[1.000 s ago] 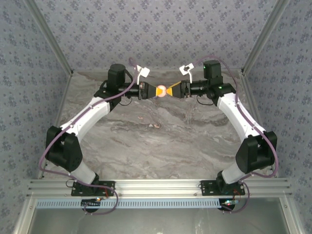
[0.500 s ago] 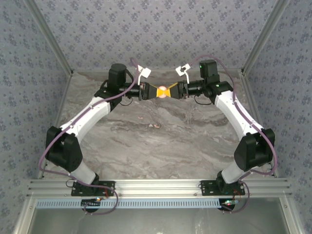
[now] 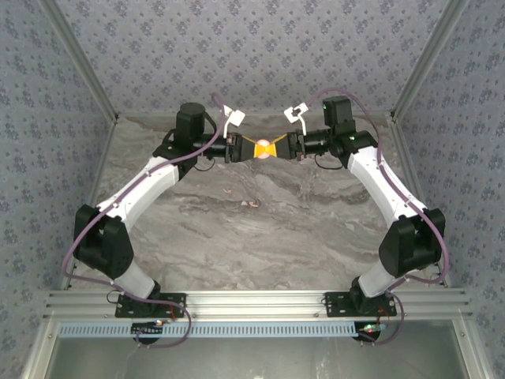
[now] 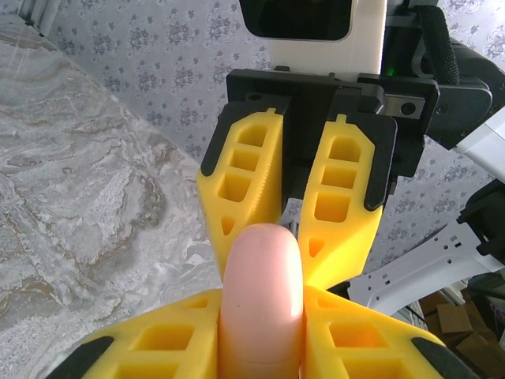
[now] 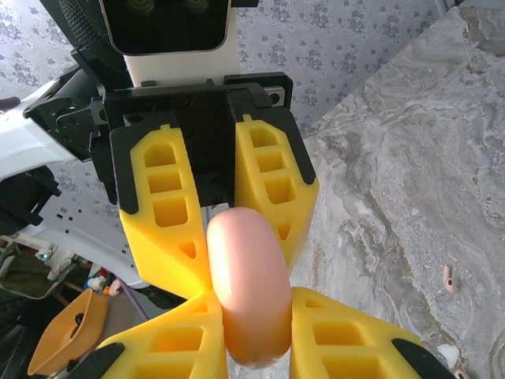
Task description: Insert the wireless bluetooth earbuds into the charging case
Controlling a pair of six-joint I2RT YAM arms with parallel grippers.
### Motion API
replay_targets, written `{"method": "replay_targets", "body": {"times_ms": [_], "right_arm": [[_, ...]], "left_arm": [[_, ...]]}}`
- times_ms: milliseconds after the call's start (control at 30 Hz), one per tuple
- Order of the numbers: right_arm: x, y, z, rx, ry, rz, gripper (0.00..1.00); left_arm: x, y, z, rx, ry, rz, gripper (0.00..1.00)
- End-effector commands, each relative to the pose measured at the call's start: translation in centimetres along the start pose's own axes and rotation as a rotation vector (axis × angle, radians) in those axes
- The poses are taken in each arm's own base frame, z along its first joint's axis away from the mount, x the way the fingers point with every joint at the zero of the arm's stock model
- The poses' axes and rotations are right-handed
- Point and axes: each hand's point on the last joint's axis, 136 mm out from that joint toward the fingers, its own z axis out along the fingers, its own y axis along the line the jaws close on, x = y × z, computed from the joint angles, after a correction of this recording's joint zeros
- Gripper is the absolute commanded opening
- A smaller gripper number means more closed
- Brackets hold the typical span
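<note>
progress: barely started imo, nothing had gone into the case as far as I could see, so opening it and seating every bud was all left to do
earbuds (image 3: 249, 204): little pinkish bits lay loose on the marble table (image 3: 197, 237) around the middle, closer to the near edge than the claws were; the right wrist cam caught one pink bud (image 5: 450, 279) down on the tabletop off to the side
left claw (image 3: 254, 148): was up in the air over the far part of the table, yellow fingers pinched onto one edge of the pink case (image 3: 264, 148)
right claw (image 3: 276, 148): faced the left one nose to nose, fingers clamped on the opposite edge of the same pink case
pink case: was held edge-on between the two claws, clear of the table; looked like a smooth shut disc from both wrist cams, couldn't tell if the lid had cracked at all
buds vs claws: well apart, buds were down on the table and nearer, neither claw touched one, both were busy with the case
what's left: my guess, get the lid open, park the case somewhere steady, then free a claw to fetch buds one at a time
</note>
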Motion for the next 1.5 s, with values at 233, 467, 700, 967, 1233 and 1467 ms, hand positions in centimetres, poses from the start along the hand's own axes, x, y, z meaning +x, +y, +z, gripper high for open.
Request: {"method": "replay_targets", "body": {"times_ms": [233,467,700,967,1233,1467], "right_arm": [[-0.94,1.02,-0.8,0.01,-0.024,-0.027,0.2],[-0.87,1.15,-0.65,0.002,-0.021,-0.027,0.2],[-0.68,1.25,-0.19,-0.009,-0.013,-0.027,0.2],[-0.73,1.23,-0.03,-0.007,-0.015,-0.029,0.2],[-0.97,1.24,-0.1,0.001,-0.023,-0.031,0.2],[-0.99,1.26,-0.15,0.005,-0.023,-0.029,0.2]], "left_arm": [[-0.58,-2.49,-0.71,0.012,0.0,0.06,0.36],[-0.69,-2.42,-0.61,0.011,-0.003,0.06,0.36],[-0.9,-2.34,-0.49,0.015,-0.012,0.058,0.35],[-1.02,-2.28,-0.32,0.02,-0.016,0.053,0.29],[-0.89,-2.17,-0.27,0.015,-0.015,0.053,0.31],[-0.91,-2.06,-0.26,0.008,-0.018,0.053,0.33]]}}
